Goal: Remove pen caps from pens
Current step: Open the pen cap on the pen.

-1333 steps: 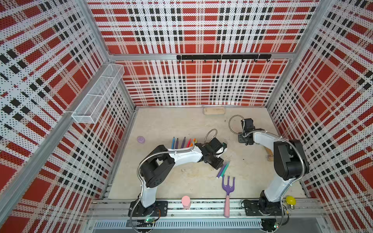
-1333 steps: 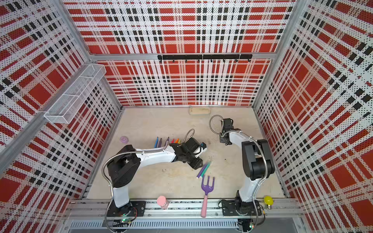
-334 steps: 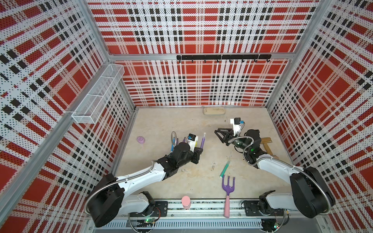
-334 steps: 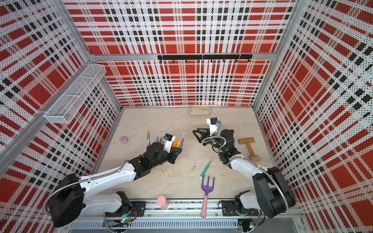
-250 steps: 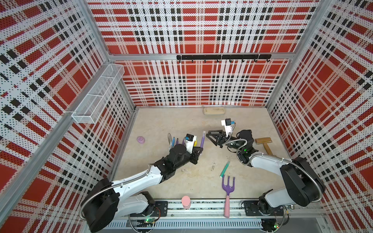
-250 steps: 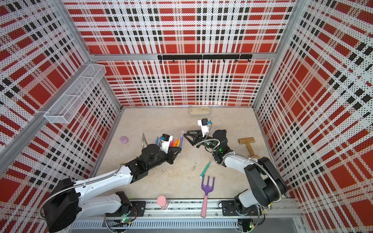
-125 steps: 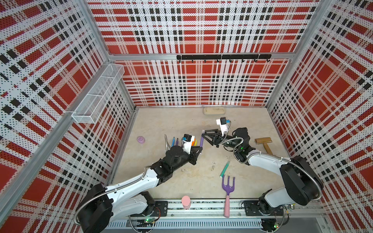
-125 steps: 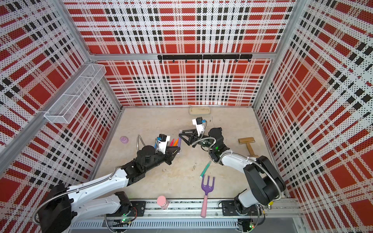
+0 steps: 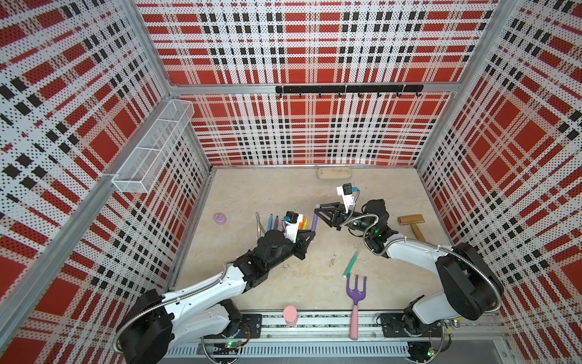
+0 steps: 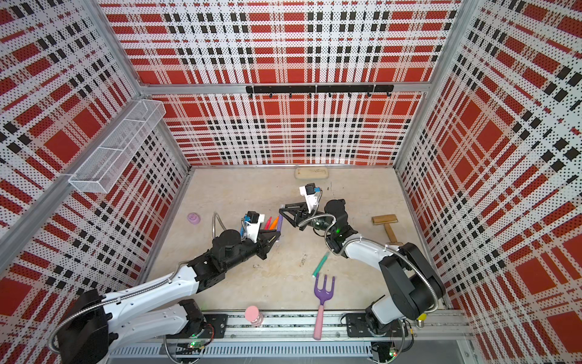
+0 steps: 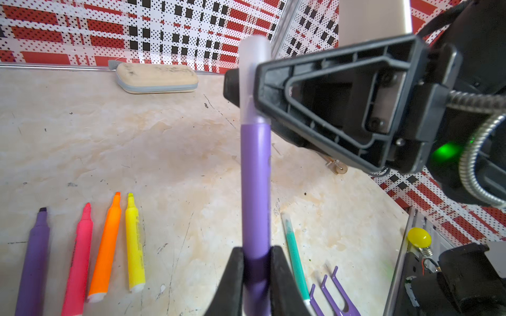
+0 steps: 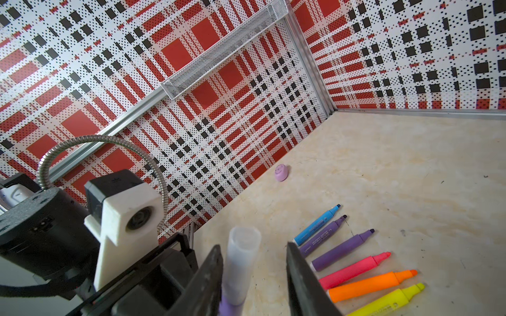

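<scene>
Plaid walls point(image 9: 315, 47) (perf.), beige floor point(image 9: 267, 195), wire basket point(image 9: 151, 151), blk hook rail point(image 9: 346, 89)

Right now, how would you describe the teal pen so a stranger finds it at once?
Find the purple garden fork at the front edge of the table. Just beyond its prongs lies the teal pen, slanted and alone. It is the only teal one, apart from the row of pens farther back.

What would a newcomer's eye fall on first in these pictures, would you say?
At the centre, the left gripper is shut on a purple pen raised off the table, while the right gripper has its open jaws straddling the pen's clear cap. Beside them six uncapped pens lie in a bright row, and a teal pen lies apart near the purple garden fork. Loud red plaid walls enclose everything.
</scene>
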Controlling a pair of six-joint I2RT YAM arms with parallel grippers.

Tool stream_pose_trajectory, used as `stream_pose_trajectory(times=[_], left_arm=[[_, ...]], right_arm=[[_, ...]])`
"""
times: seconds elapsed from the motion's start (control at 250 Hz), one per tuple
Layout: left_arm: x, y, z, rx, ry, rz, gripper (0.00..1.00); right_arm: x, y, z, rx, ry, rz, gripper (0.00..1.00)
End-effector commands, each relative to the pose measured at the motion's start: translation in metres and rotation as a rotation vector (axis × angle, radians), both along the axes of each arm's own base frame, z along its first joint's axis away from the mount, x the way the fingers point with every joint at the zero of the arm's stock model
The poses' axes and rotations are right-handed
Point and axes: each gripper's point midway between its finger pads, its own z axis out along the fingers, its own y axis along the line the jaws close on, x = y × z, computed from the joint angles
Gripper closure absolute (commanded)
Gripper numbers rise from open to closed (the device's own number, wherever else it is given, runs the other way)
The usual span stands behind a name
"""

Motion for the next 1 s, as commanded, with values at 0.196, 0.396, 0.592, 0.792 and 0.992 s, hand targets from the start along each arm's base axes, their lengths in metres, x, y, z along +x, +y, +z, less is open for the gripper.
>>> stream_pose_trajectory(times=[0.196, 0.396, 0.592, 0.792, 0.992], left_arm=[[-0.002, -0.011, 0.004, 0.004, -0.024, -0.026, 0.88], [0.004, -0.004, 0.005, 0.009, -0.035, 0.018, 0.82], [0.007, -0.007, 0.01, -0.023, -0.068, 0.018, 0.34], [0.009, -0.014, 0.009, -0.021, -0.069, 0.001, 0.32], [0.011, -0.021, -0.005, 0.003, -0.033, -0.02, 0.57]], right_arm=[[-0.005, 0.004, 0.011, 0.029, -0.048, 0.029, 0.87], [-0.007, 0.004, 0.011, 0.022, -0.057, 0.038, 1.0], [-0.011, 0.014, 0.012, 0.013, -0.065, 0.052, 1.0], [-0.01, 0.015, 0.014, 0.009, -0.071, 0.045, 1.0], [-0.009, 0.014, 0.017, 0.008, -0.078, 0.035, 1.0]])
